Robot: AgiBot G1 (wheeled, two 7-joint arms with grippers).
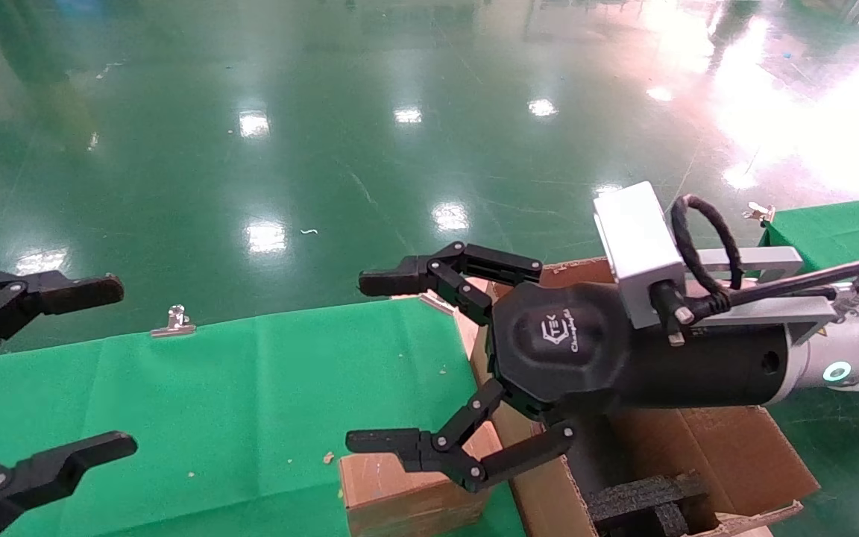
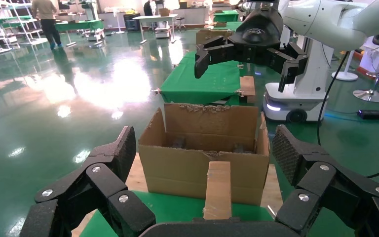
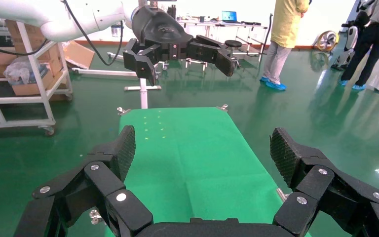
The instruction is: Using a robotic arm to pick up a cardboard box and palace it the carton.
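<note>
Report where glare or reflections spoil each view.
Head view: ceiling lights mirror as white patches on the glossy green floor, washing out pink-white at upper right. Left wrist view: a broad bright sheen sits on the floor beside the carton. Right wrist view: only faint reflections; the green cloth looks matte.

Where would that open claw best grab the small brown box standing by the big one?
Probably from above, across its narrow width. The small flat brown cardboard box stands on a narrow side on the green cloth-covered table against the large brown corrugated carton, so its sides are partly blocked. The right claw hovers open above it.
</note>
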